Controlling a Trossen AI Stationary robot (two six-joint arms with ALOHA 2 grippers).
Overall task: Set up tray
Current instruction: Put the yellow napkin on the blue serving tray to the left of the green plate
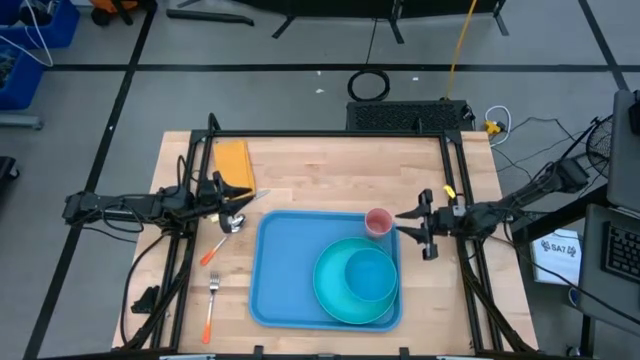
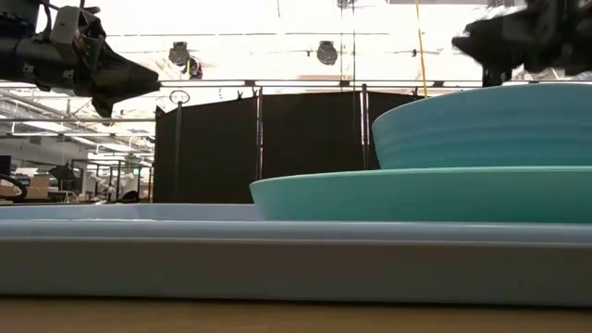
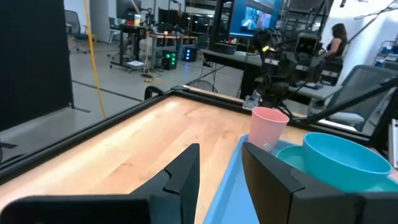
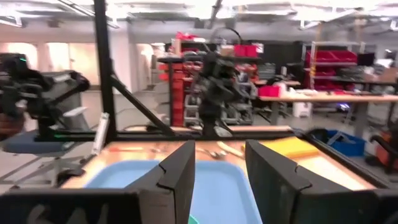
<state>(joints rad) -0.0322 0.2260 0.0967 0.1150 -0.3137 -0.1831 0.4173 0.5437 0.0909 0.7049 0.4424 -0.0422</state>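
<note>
Tray (image 1: 285, 265): blue smooth plastic, low rim, sits centre-front, long axis across the table between my arms. Teal plate (image 1: 335, 290) and bowl (image 1: 368, 275) are stacked on its right half, pink cup (image 1: 378, 221) in its far right corner. My right gripper (image 1: 412, 229) is just beside the cup, fingers part open, empty. My left gripper (image 1: 236, 206) is near the spoon (image 1: 222, 235), also part open, empty.

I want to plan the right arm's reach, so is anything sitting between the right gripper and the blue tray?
No. A pink cup stands at the tray's far right corner, directly beside the open right gripper. The plate and bowl fill the tray's right half.
</note>
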